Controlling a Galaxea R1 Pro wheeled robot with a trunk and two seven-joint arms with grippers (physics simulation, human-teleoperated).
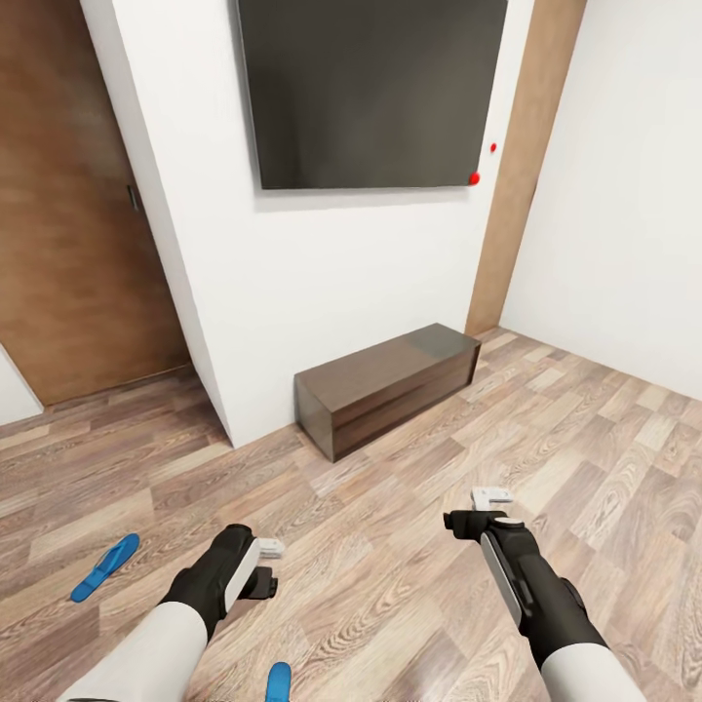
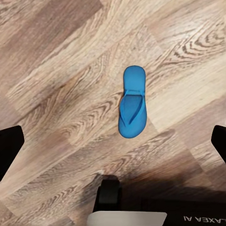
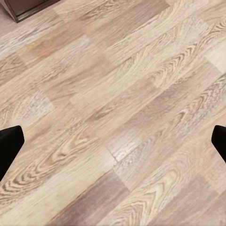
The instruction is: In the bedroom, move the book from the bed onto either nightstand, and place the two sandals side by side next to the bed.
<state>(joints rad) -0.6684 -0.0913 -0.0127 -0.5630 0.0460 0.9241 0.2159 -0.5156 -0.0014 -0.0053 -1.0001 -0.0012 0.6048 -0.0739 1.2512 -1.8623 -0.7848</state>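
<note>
Two bright blue sandals lie on the wood floor: one sandal (image 1: 105, 565) at the far left, the other sandal (image 1: 279, 681) at the lower edge of the head view. My left gripper (image 1: 268, 567) hangs open above the floor between them. In the left wrist view a blue sandal (image 2: 132, 101) lies flat beyond the spread fingertips (image 2: 9, 146), untouched. My right gripper (image 1: 476, 509) is open over bare planks, its fingers (image 3: 8, 146) wide apart with nothing between them. The book, bed and nightstand are out of view.
A low dark brown cabinet (image 1: 390, 385) stands against the white wall under a black wall screen (image 1: 370, 88). A brown wooden door (image 1: 68, 244) is at the left. Wood-plank floor (image 1: 409, 585) spreads around both arms.
</note>
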